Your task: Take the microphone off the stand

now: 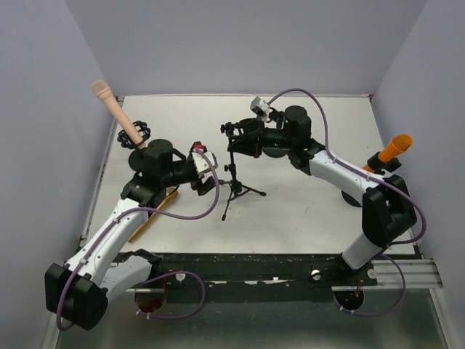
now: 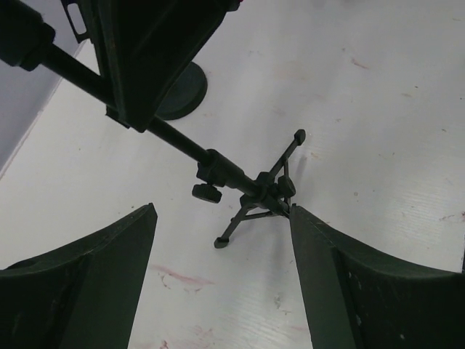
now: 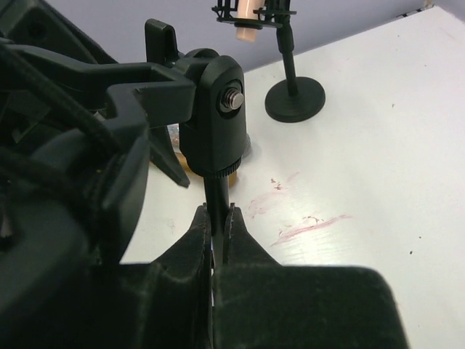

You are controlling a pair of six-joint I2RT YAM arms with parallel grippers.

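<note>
A black tripod stand [image 1: 234, 185] stands mid-table with a black clip head [image 1: 238, 132] on top; I cannot tell whether the clip holds anything. My right gripper [image 1: 254, 142] is shut on the stand's pole [image 3: 216, 190] just under the swivel joint [image 3: 218, 109], fingertips pinching it [image 3: 218, 211]. My left gripper [image 1: 207, 177] is open and empty, left of the stand; its fingers [image 2: 223, 211] frame the tripod legs [image 2: 258, 207] from a distance. A beige microphone [image 1: 116, 109] sits in a shock mount at the far left. An orange microphone [image 1: 394, 149] sits at the right.
The beige microphone's round-base stand [image 3: 294, 102] is at the far left corner. A yellow wooden strip [image 1: 154, 217] lies by the left arm. Another round black base [image 2: 182, 91] sits behind the tripod. Purple walls enclose the table on three sides.
</note>
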